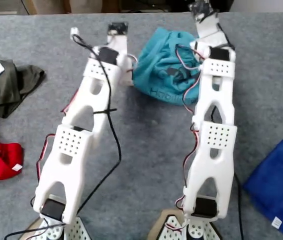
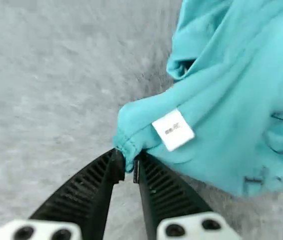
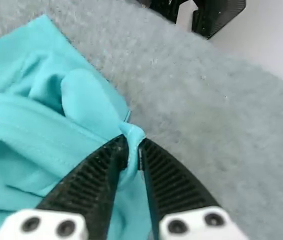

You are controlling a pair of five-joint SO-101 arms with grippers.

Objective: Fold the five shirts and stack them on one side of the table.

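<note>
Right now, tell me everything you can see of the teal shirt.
The teal shirt is soft fabric, crumpled in a loose heap on the grey table, not yet folded. It carries a white tag near a hemmed corner. The left end effector pinches that corner; the right end effector pinches another edge.

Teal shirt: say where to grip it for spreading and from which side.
Probably as now: the left gripper pinches the teal shirt at the hem corner by its white tag, the right gripper at an edge fold, each from the table side, since the middle lies crumpled.
</note>
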